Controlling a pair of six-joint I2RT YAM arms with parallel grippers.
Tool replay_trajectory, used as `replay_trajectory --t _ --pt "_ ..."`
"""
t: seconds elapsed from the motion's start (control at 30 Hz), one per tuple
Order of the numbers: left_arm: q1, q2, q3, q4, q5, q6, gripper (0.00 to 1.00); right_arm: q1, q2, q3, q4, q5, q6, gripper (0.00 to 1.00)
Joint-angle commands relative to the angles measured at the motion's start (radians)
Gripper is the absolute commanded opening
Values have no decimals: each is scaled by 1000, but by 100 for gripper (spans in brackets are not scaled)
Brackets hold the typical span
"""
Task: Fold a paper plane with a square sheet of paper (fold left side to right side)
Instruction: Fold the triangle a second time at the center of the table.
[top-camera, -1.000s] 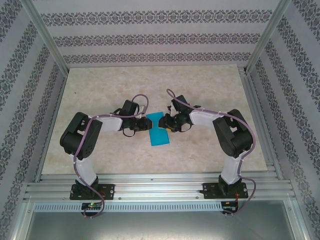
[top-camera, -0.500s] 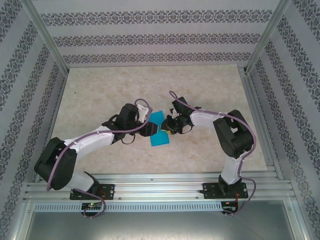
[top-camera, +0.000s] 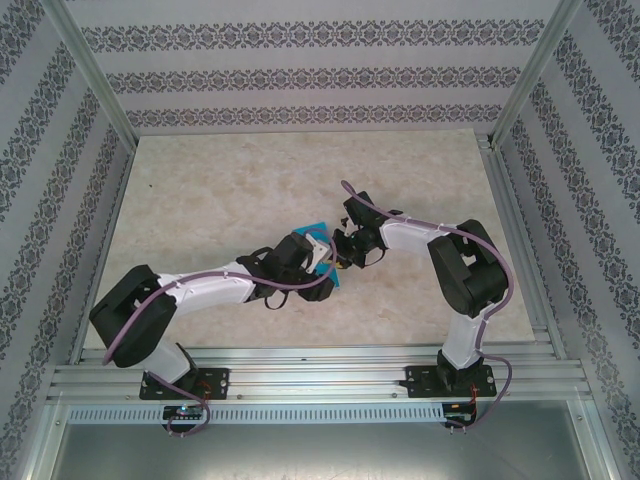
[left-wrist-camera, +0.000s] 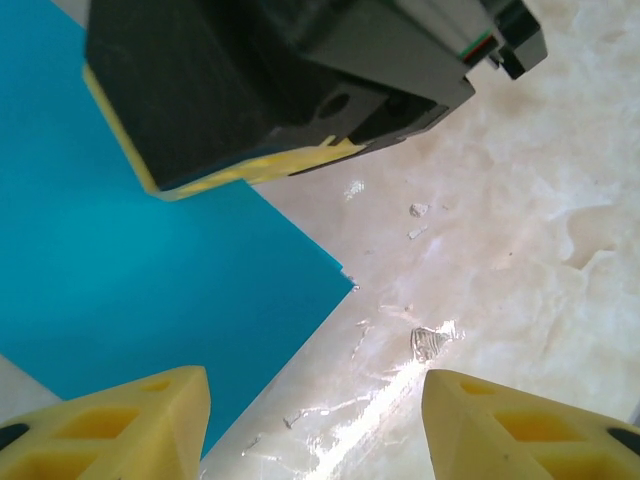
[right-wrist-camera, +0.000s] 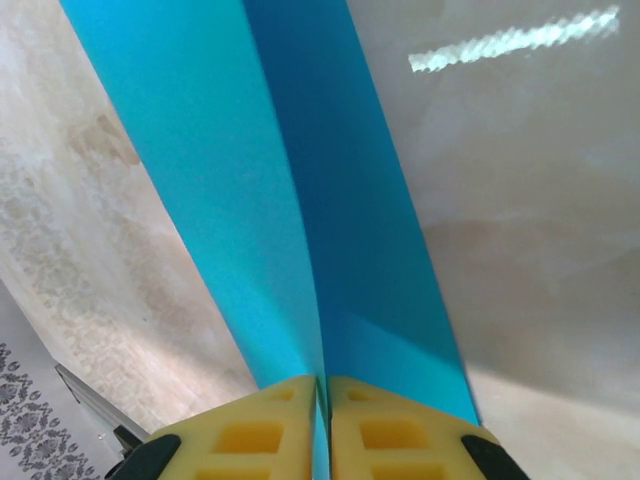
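The square sheet of paper (top-camera: 319, 234) is bright cyan-blue and lies mid-table between the two arms, partly hidden under them. My right gripper (right-wrist-camera: 322, 385) is shut on the right side of the paper (right-wrist-camera: 300, 200), which rises from the fingers in two layers that meet at a crease. My left gripper (left-wrist-camera: 315, 385) is open, low over the table, its left finger above the edge of the paper (left-wrist-camera: 120, 290) and bare table in the gap. The right gripper's (top-camera: 341, 254) black body and yellow finger (left-wrist-camera: 250, 170) sit on the sheet just ahead of it. The left gripper (top-camera: 320, 258) nearly touches the right one.
The tabletop (top-camera: 250, 180) is pale marbled stone, with patterned walls on three sides and metal rails (top-camera: 310, 375) along the near edge. The left arm (top-camera: 200, 290) stretches low across the near middle of the table.
The left arm has swung right and back toward the near side of the table and its jaws have opened. The right gripper has closed on the paper's edge.
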Motion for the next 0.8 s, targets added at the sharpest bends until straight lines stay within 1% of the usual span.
replay_trajectory --t 0.0,0.23,0.33,0.4,0.47,0.57,0.77 --pt "-33 36 60 -24 -77 28 60 -7 -24 31 -33 -8 5 10" --pt "-64 113 132 -61 -174 15 59 -4 -20 38 -40 -9 7 9" --pt "-75 140 154 -85 -231 9 56 -4 -20 40 -41 -9 5 9" --pt "-75 150 163 -95 -249 3 52 -4 -19 41 -43 -9 4 9" --pt "-75 151 162 -93 -242 -5 47 -4 -18 40 -42 -9 5 9" --pt "-75 143 157 -82 -220 -9 37 -4 -12 43 -45 -9 0 9" --pt "-73 129 159 -87 -186 -6 13 -4 -4 57 -70 5 -23 10"
